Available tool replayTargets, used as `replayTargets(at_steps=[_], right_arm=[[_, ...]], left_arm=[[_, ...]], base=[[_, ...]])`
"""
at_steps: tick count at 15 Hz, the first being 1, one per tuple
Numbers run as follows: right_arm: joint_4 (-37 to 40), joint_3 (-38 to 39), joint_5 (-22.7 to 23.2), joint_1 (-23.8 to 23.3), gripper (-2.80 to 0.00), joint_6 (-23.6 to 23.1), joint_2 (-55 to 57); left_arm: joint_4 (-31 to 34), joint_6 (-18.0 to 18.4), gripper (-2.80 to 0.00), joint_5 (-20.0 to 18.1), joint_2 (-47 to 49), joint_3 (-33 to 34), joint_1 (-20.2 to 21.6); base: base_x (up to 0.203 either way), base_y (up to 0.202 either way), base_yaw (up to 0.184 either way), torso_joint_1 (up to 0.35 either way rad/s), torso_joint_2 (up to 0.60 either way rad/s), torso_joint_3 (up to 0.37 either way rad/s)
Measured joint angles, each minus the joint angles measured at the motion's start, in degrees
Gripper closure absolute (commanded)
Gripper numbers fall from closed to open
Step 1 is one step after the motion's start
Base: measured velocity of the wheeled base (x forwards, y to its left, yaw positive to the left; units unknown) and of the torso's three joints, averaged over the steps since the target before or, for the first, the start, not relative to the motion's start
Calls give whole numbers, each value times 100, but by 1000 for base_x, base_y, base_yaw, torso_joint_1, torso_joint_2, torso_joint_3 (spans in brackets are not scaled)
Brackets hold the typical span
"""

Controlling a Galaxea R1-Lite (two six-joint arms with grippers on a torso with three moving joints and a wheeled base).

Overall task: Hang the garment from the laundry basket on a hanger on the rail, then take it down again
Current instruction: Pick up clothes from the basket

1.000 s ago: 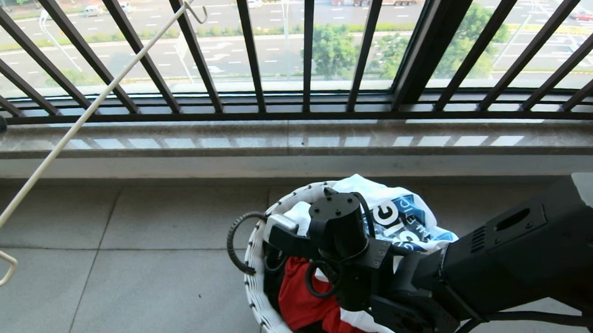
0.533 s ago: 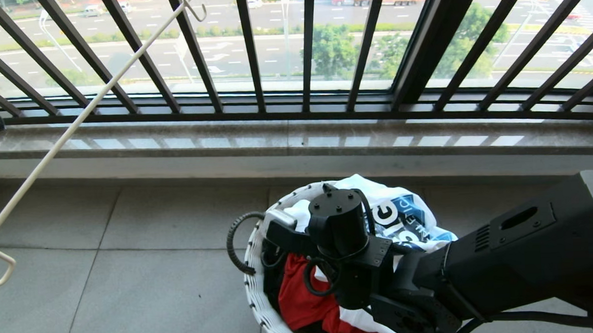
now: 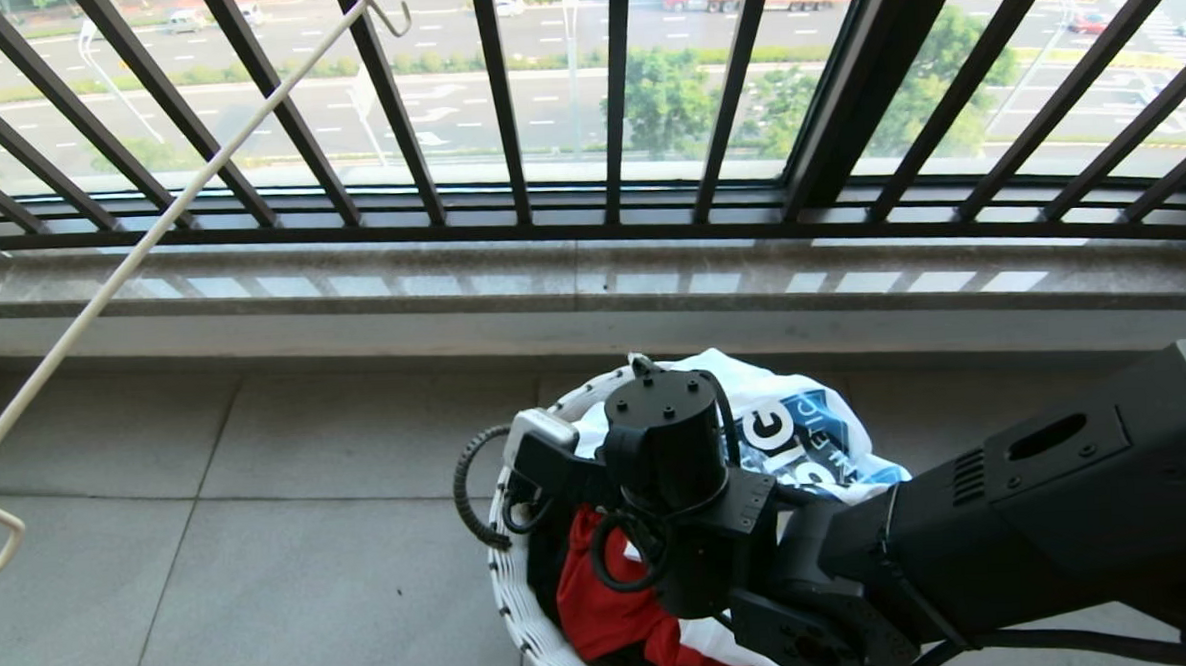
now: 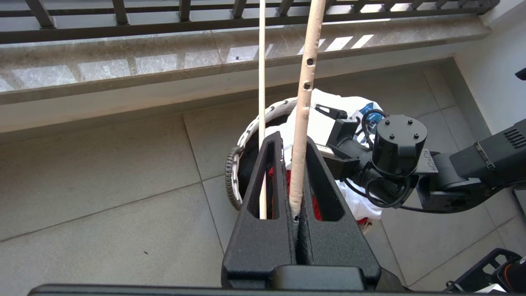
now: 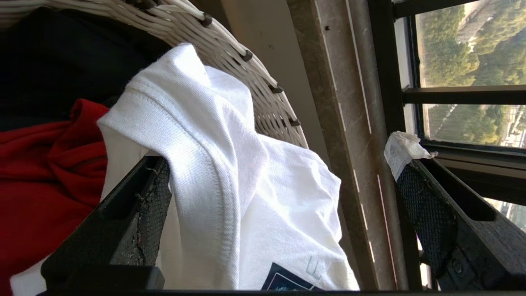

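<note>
The white T-shirt (image 3: 808,434) is heaped at the far side of the white woven laundry basket (image 3: 508,567), its blue logo turned up, with a red garment (image 3: 605,603) and a black garment (image 5: 53,61) lying beside it in the basket; the right gripper (image 5: 279,197) is lowered over the basket with its jaws spread wide around a ribbed fold of the shirt, seemingly so that the fold can be pinched; nothing is gripped by it yet; the cream wire hanger (image 4: 302,123) is clamped in the closed left gripper (image 4: 296,213), held clear to the left of the basket, presumably kept ready; the dark window railing (image 3: 623,91) and stone sill (image 3: 590,273) stand just behind the basket, limiting room for a lift.
</note>
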Motion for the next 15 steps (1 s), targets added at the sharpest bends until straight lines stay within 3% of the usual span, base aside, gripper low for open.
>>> replayTargets(at_steps=[7, 15], right_arm=[[-955, 516, -27, -5, -280, -85, 240], [-1100, 850, -69, 4, -280, -255, 352]], left_arm=[[0, 0, 0, -1, -5, 0, 0], [-2, 2, 0, -1, -17, -2, 0]], base=[[0, 0, 0, 0, 0, 0], [0, 0, 0, 0, 0, 0]])
